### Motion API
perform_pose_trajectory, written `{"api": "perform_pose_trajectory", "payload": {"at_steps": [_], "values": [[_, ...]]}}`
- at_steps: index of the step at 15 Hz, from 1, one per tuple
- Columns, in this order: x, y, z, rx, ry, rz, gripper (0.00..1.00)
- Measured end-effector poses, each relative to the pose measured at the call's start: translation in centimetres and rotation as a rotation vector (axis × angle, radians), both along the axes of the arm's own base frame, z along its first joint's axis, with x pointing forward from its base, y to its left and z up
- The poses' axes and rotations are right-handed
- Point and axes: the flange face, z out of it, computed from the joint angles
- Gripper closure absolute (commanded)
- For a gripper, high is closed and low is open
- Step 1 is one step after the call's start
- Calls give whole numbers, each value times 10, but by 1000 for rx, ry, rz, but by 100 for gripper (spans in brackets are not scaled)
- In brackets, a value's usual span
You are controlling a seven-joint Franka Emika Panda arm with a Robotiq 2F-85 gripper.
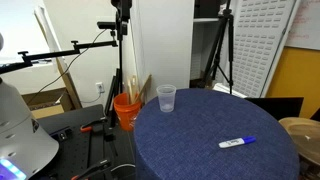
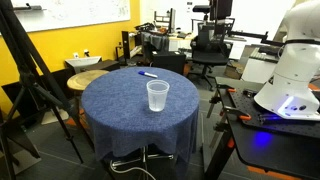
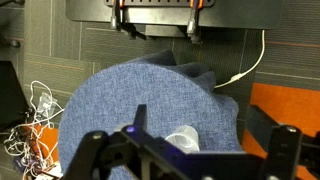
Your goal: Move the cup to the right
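The cup (image 1: 166,98) is a small clear plastic cup standing upright on the round table covered in blue cloth (image 1: 200,140). It shows in both exterior views, near the table's edge (image 2: 157,95). In the wrist view the cup (image 3: 185,138) appears small between my gripper's (image 3: 190,148) two dark fingers, which are spread wide and high above the table. The gripper is open and holds nothing. It shows dark at the top edge in both exterior views, where the white arm body (image 2: 290,70) is also seen.
A blue marker (image 1: 237,142) lies on the cloth away from the cup (image 2: 148,73). An orange bucket (image 1: 127,110) with sticks stands on the floor beside the table. A wooden stool (image 2: 85,80), tripods (image 2: 30,90) and an office chair (image 2: 205,50) surround it.
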Motion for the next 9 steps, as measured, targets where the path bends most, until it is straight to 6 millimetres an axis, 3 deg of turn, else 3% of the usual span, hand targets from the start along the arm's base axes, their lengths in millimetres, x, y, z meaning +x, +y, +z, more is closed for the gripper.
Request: {"api": "perform_pose_trajectory", "payload": {"at_steps": [9], "values": [[3,-2,-1,16,-14,-1,0]]}}
